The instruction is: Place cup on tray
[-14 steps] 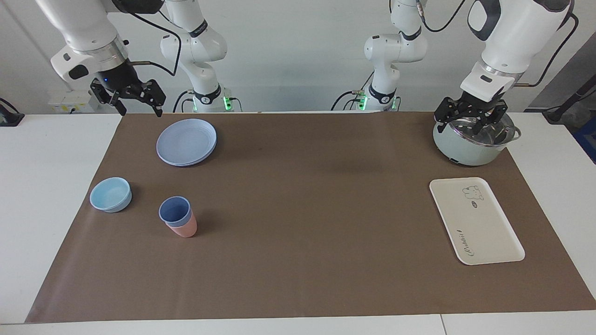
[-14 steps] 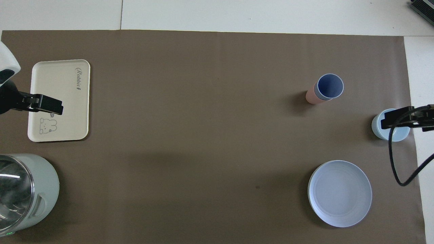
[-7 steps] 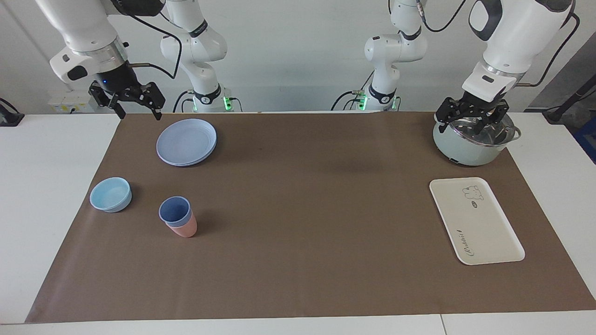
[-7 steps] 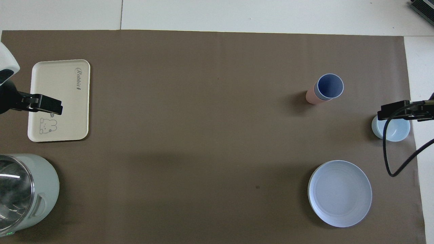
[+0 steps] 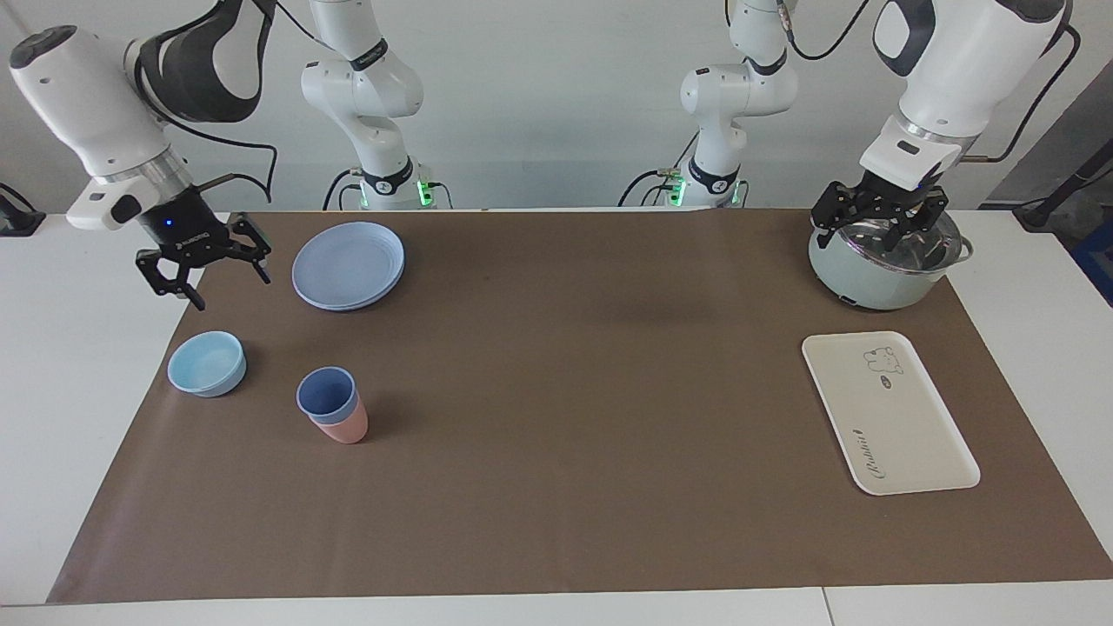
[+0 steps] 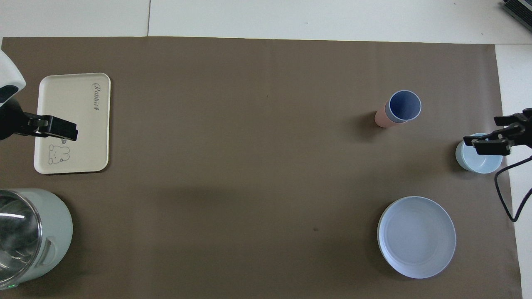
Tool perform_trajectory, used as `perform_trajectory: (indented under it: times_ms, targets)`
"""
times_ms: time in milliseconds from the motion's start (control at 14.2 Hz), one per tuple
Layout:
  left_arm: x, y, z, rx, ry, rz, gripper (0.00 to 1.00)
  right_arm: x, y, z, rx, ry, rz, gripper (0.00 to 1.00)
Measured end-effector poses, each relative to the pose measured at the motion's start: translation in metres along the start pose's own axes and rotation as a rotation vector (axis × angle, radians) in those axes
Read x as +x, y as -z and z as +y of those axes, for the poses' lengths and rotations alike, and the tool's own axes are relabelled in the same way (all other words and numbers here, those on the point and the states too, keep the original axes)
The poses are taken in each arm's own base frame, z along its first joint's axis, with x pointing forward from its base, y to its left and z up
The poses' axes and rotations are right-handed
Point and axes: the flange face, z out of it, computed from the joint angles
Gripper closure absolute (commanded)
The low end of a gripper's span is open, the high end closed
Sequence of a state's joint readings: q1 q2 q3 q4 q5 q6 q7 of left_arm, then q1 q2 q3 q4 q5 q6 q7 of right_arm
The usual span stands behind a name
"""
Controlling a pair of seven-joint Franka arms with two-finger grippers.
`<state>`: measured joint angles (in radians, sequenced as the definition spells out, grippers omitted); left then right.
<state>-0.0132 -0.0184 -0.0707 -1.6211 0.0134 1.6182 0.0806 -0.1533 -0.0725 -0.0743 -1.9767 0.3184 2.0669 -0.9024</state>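
The periwinkle-blue cup stands upright, nested inside a pink cup, at the right arm's end of the brown mat. The cream tray with its bear drawing lies empty at the left arm's end. My right gripper hangs open and empty over the mat's edge by the light-blue bowl, apart from the cup. My left gripper waits open and empty above the tray.
A light-blue bowl sits beside the cups, toward the mat's edge. A round blue plate lies nearer to the robots than the cups. A mint pot stands nearer to the robots than the tray.
My right gripper has come down and shifted a little, staying above the bowl. The left arm, cups and tray have not moved.
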Motion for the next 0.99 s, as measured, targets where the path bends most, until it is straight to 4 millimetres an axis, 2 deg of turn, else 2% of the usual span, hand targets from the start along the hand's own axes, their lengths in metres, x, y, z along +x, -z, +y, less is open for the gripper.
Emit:
perform_trajectory:
  times_ms: [141,282,423,775,987]
  targets:
    - [0.0,0.0,0.0,0.0,0.0,0.0,0.0,-0.017,-0.023,0.023,0.071,0.108,0.116,0.0]
    - [0.0,0.0,0.0,0.0,0.002,0.0,0.0,-0.041,-0.056,0.053,0.125,0.177,0.223,0.0]
    - [0.0,0.0,-0.001,0.0,0.021,0.002,0.0,-0.054,-0.092,0.069,0.175,0.197,0.315,0.0]
    - [0.0,0.0,0.0,0.0,0.115,0.002,0.0,-0.059,-0.162,0.07,0.265,0.224,0.494,0.0]
    - [0.0,0.0,0.0,0.0,0.143,0.002,0.0,-0.07,-0.213,0.067,0.341,0.228,0.604,0.0]
